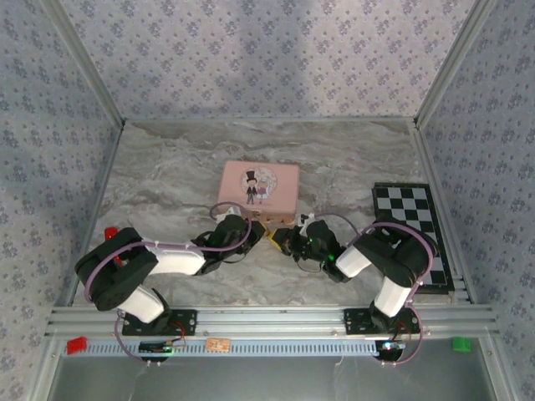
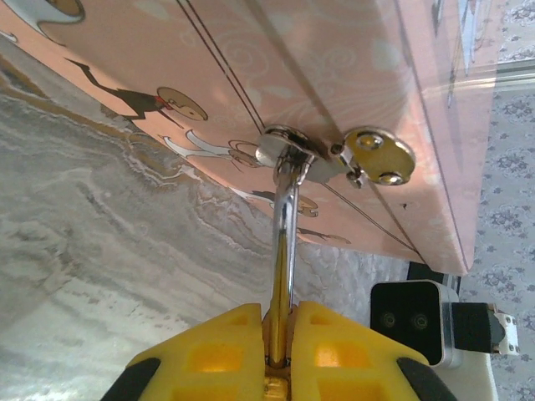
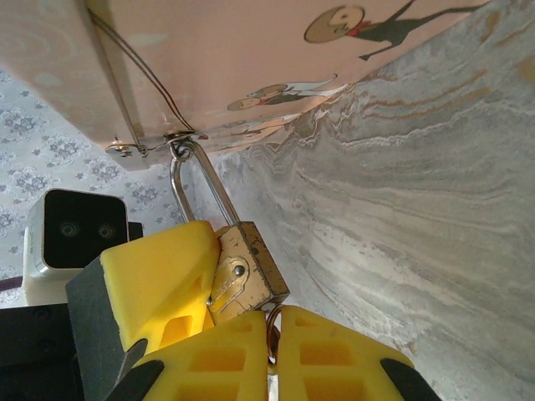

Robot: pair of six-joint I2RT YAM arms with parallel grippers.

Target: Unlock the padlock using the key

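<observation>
The small brass padlock (image 3: 247, 266) hangs by its thin silvery shackle (image 2: 284, 225) from the hasp (image 2: 288, 154) on the front of the pink tin (image 1: 259, 185). My left gripper (image 2: 280, 338) is shut on the padlock's shackle, which rises straight out between its yellow fingers (image 2: 230, 351). My right gripper (image 3: 272, 334) is shut on the key (image 3: 272, 322). Only a thin metal loop of the key shows between the pads, right at the padlock's underside. In the top view both grippers meet at the padlock (image 1: 272, 233) in front of the tin. Whether the shackle is released I cannot tell.
A black-and-white chessboard (image 1: 414, 230) lies at the right side of the marble table (image 1: 167, 175). The tin stands just behind the two grippers. Patterned walls close the table in at the back and on both sides.
</observation>
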